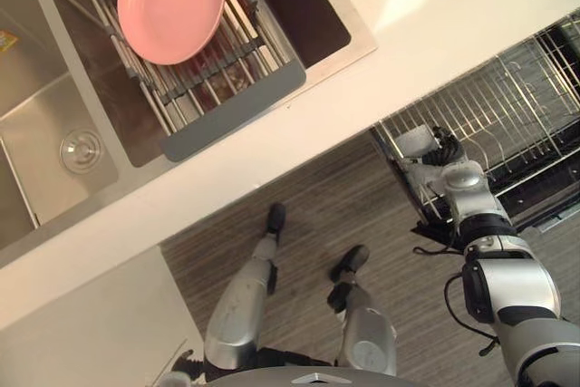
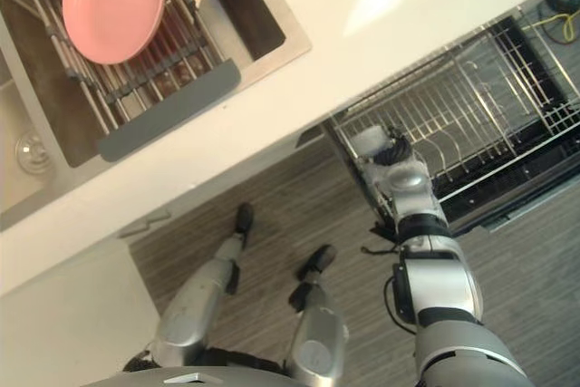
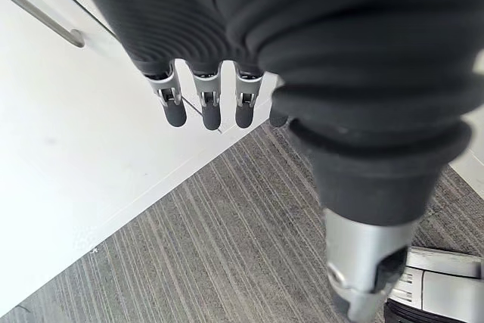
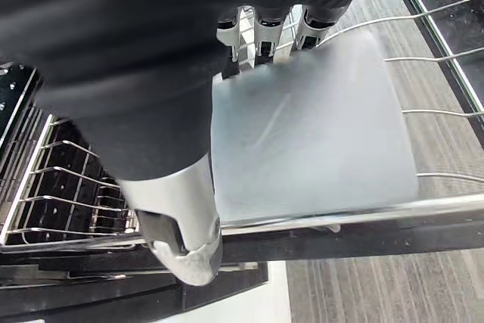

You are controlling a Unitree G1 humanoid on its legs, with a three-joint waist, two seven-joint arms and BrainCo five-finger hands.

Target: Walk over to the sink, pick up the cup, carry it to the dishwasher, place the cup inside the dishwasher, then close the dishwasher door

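A pale, cloudy cup (image 4: 310,134) sits at the near corner of the pulled-out dishwasher's wire rack (image 4: 439,115). My right hand (image 4: 261,32) is open beside it, fingers spread and no longer gripping it. From the head views, the cup (image 1: 415,140) shows just past the right hand (image 1: 446,148), at the left end of the rack (image 1: 512,111) under the counter's edge. My left hand (image 3: 208,104) hangs low beside a white cabinet front, fingers straight and holding nothing.
A white counter (image 1: 408,24) runs across the view. The steel sink (image 1: 54,115) in it holds a grey-edged drying rack (image 1: 231,106) with a pink plate (image 1: 170,2). Striped grey floor (image 1: 344,206) lies between the counter and me.
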